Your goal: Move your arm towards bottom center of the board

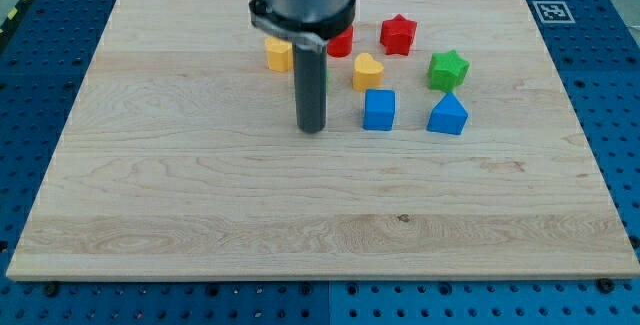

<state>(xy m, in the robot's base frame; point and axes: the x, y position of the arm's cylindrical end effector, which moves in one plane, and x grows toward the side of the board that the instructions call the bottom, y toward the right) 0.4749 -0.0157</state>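
Observation:
My tip (312, 128) rests on the wooden board (200, 195) a little above its middle, left of the blue cube (379, 109). The rod rises to the arm's grey body at the view's top. A yellow hexagon-like block (277, 53) sits just left of the rod. A yellow heart (367, 70) is right of the rod. A red block (342, 42) is partly hidden behind the arm. A red star (398, 34), a green star (448, 69) and a blue pointed block (448, 115) lie further right. A sliver of green shows behind the rod.
The board lies on a blue perforated table (600, 85). A black-and-white marker tag (550, 10) sits off the board's top right corner.

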